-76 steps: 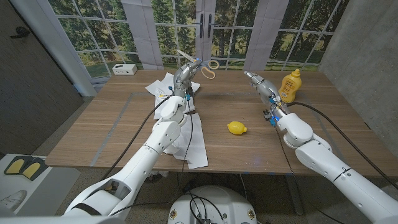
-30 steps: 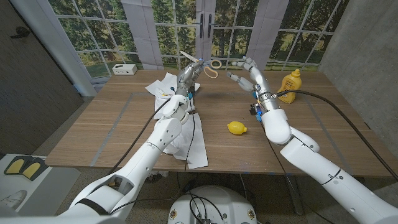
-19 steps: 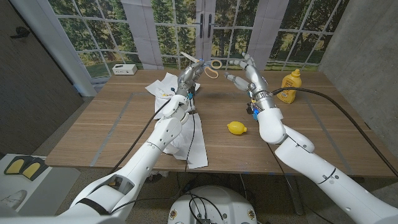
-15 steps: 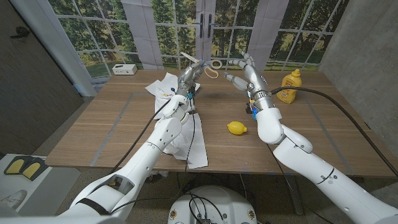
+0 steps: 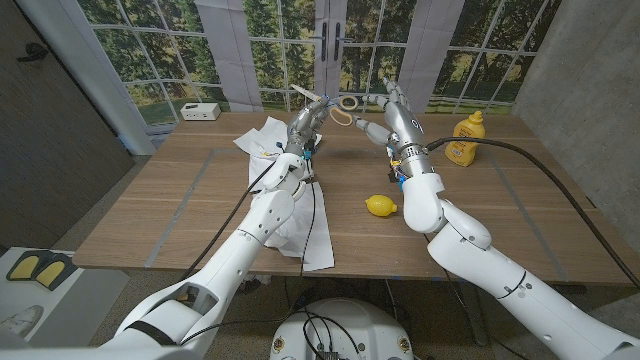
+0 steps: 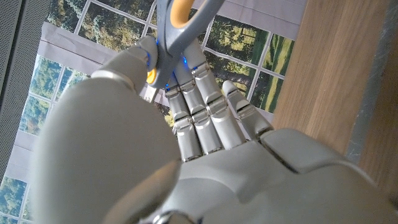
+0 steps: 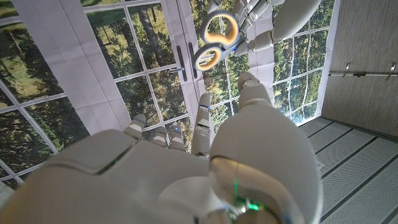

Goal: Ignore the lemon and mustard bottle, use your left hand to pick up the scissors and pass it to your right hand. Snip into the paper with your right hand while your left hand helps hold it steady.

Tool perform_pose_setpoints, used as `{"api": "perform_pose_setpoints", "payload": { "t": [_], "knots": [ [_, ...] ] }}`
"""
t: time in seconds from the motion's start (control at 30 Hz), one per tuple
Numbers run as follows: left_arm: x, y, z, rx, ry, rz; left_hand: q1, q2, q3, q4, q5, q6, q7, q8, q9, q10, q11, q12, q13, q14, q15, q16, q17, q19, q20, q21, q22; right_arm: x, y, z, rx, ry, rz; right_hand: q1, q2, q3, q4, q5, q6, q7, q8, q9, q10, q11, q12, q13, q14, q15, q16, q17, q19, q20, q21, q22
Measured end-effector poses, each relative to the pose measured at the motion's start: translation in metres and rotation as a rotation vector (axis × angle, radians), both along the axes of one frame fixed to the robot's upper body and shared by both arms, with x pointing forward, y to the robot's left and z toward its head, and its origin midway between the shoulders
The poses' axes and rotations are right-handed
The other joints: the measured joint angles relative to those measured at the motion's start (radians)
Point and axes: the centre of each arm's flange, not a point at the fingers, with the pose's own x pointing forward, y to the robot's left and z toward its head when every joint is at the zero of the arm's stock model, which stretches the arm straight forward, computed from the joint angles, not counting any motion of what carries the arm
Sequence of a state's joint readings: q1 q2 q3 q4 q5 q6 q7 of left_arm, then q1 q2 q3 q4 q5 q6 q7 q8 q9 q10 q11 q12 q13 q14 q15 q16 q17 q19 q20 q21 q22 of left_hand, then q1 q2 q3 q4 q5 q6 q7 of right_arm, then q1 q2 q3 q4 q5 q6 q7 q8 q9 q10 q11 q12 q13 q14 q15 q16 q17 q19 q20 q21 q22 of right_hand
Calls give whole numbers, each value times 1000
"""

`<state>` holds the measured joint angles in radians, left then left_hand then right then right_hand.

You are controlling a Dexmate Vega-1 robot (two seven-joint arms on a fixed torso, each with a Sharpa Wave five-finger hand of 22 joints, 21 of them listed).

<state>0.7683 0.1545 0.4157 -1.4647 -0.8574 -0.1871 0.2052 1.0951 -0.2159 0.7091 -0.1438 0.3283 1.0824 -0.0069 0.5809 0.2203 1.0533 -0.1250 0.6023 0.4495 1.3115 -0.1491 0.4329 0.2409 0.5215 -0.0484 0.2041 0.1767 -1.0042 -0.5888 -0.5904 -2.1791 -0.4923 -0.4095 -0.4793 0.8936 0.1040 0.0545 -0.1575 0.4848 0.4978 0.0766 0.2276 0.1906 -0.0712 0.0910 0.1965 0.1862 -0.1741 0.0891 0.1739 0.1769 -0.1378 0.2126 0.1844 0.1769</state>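
Note:
My left hand (image 5: 304, 122) is raised above the back of the table and grips the scissors (image 5: 338, 109) near the pivot. The blade tip points up and left, and the pale orange-lined handles (image 7: 217, 38) stick out toward my right hand. In the left wrist view the grey-blue scissors (image 6: 179, 22) sit pinched between the fingers of the left hand (image 6: 186, 149). My right hand (image 5: 386, 116) hovers just right of the handles with its fingers apart and holds nothing. White paper (image 5: 316, 236) lies on the table under my left arm.
A yellow lemon (image 5: 380, 206) lies mid-table just left of my right forearm. The mustard bottle (image 5: 463, 138) stands at the back right. A small white box (image 5: 200, 111) sits on the table at the back left. More crumpled paper (image 5: 262, 137) lies by my left hand.
My right hand has swung left from beside the mustard bottle up to the scissor handles, its fingers spreading. The left hand has kept the scissors in place.

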Motion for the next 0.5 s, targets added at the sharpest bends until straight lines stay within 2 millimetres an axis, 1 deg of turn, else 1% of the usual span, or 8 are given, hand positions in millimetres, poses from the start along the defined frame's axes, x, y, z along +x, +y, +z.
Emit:
{"api": "perform_pose_setpoints", "payload": {
  "t": [0.1, 0.2, 0.37, 0.5],
  "knots": [
    [-1, -1, 0, -7, -4, -2, 0, 0, -1, -1, 0, 0, 0, 2, 0, 0, 0, 0, 0, 0, 0, 0, 0, 0, 0, 0, 0, -2, 5, 1, -10, -6, -8, 0, 0, -2, 2, 4, 19, -13, 0, 0, 4, 4, 0, 0, 0, 0, 0, 0, 0, 0, 0, 0],
    [-3, -3, 1, -12, -10, -5, 0, 0, -1, -1, -1, 0, 0, 2, 0, 0, 0, 0, 0, 0, 0, 0, 0, -8, 0, 0, 0, -3, 8, 1, -16, -8, -13, 0, 0, -6, 6, 4, 15, -27, 0, 0, 4, 4, 0, 0, 0, 0, 0, 0, 0, 0, 0, 0],
    [-4, -6, 2, -15, -15, -10, 0, 0, -1, -1, -1, 0, 0, 2, 1, 0, 0, 0, 0, 0, 0, 0, 0, -8, 0, 0, 0, -3, 11, 2, -26, -9, -18, 0, 0, -6, 6, 4, 17, -29, 0, 0, 4, 4, 0, 0, 0, 0, 0, 0, 0, 0, 0, 0],
    [-5, -8, 2, -17, -17, -11, 0, 0, -2, 0, -1, 0, 0, 2, 1, 2, 1, 0, 0, 0, 0, 0, 0, -8, 0, 0, 0, -4, 14, 4, -31, -15, -16, 0, 0, -10, 10, 4, 17, -29, 0, 0, 4, 4, 0, 0, 0, 0, 2, 0, 0, 0, 0, 0]
  ]
}}
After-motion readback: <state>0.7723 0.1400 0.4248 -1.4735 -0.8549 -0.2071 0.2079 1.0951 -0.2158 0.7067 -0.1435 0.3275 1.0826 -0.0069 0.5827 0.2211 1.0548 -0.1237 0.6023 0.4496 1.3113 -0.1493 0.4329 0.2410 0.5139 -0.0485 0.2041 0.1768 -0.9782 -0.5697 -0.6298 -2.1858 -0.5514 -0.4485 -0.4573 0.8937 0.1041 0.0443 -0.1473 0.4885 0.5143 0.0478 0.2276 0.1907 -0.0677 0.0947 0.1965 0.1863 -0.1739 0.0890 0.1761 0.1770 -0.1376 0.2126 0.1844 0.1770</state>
